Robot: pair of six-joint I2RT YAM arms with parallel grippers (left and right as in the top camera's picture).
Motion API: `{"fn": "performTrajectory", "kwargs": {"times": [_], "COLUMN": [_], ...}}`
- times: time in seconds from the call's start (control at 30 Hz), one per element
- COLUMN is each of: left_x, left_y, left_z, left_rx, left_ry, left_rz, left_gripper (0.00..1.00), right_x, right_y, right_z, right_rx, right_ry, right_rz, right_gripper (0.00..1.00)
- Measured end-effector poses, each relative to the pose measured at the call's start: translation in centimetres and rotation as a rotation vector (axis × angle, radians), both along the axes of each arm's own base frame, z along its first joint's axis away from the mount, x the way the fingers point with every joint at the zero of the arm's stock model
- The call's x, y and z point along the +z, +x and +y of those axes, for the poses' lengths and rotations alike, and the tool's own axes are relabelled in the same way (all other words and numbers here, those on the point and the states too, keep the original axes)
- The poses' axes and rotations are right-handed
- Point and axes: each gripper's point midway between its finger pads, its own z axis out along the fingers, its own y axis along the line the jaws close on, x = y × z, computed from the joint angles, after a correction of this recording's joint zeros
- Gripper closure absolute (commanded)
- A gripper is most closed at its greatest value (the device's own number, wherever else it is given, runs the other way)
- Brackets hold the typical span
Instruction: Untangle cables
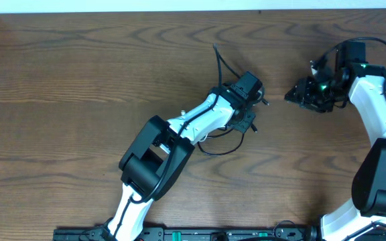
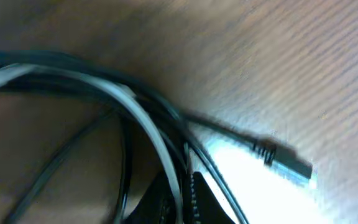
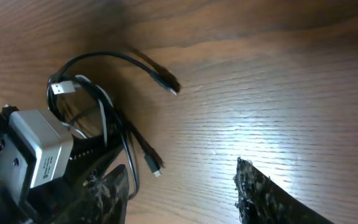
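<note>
Left arm [image 1: 179, 130]: stretched toward 1 o'clock
Left gripper [image 1: 254, 97]: fingers closed
Right arm [image 1: 380, 114]: bent, pointing to 9 o'clock
Right gripper [image 3: 185, 193]: fingers apart

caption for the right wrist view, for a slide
Left hand shut on tangled black and white cables, right hand open nearby over the wood table.

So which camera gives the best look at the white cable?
The right wrist view: the white cable shows sharply, plug and all, looped with the black cable. The left wrist view gives only a blurred close-up stretch. Overhead, the left arm hides nearly all of it.
</note>
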Motion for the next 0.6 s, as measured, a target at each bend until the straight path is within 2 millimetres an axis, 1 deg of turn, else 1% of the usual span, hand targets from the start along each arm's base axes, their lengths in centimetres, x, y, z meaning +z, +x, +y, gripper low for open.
{"fn": "performTrajectory", "kwargs": {"times": [0.03, 0.1, 0.13, 0.17, 0.23, 0.3, 0.37, 0.4, 0.43, 0.47, 0.5, 0.53, 0.6], "left_x": [0.4, 2.0, 3.4, 5.2, 10.0, 15.5, 21.0, 23.1, 24.8, 26.0, 26.8, 27.1, 26.8], "left_y": [-0.3, -0.6, -0.5, -0.4, 0.0, 0.0, -0.3, -0.5, -0.7, -0.8, -0.8, -0.7, -0.1], "left_z": [0.3, 0.4, 0.2, -0.1, -0.6, -0.9, -0.7, -0.5, -0.2, 0.1, 0.5, 1.0, 1.6], "left_rx": [0.013, 0.034, 0.041, 0.046, 0.059, 0.059, 0.059, 0.061, 0.062, 0.067, 0.074, 0.089, 0.121], "left_ry": [0.006, -0.008, -0.033, -0.071, -0.159, -0.255, -0.348, -0.385, -0.413, -0.434, -0.446, -0.450, -0.448], "left_rz": [0.013, 0.023, 0.012, -0.008, -0.071, -0.150, -0.234, -0.264, -0.287, -0.303, -0.312, -0.314, -0.304], "left_gripper": [0.93, 0.93, 0.92, 0.93, 0.93, 0.93, 0.93, 0.93, 0.93, 0.93, 0.92, 0.93, 0.93], "right_x": [0.0, 0.2, 0.4, 0.6, 1.0, 1.7, 2.4, 3.0, 3.7, 4.2, 4.7, 5.4, 6.3], "right_y": [-0.1, -0.1, -0.1, -0.2, -0.1, 0.1, 0.3, 0.5, 0.7, 0.9, 1.0, 1.2, 1.2], "right_z": [0.3, 0.9, 1.3, 1.7, 2.5, 3.2, 4.1, 4.6, 5.2, 5.6, 5.9, 6.3, 6.7], "right_rx": [0.014, 0.042, 0.060, 0.076, 0.106, 0.134, 0.168, 0.186, 0.209, 0.223, 0.237, 0.255, 0.270], "right_ry": [0.005, 0.023, 0.039, 0.057, 0.101, 0.150, 0.207, 0.241, 0.284, 0.309, 0.335, 0.359, 0.379], "right_rz": [-0.003, -0.012, -0.020, -0.028, -0.049, -0.079, -0.116, -0.139, -0.173, -0.198, -0.221, -0.251, -0.280], "right_gripper": [0.48, 0.48, 0.48, 0.47, 0.46, 0.47, 0.47, 0.46, 0.46, 0.45, 0.45, 0.45, 0.45]}}
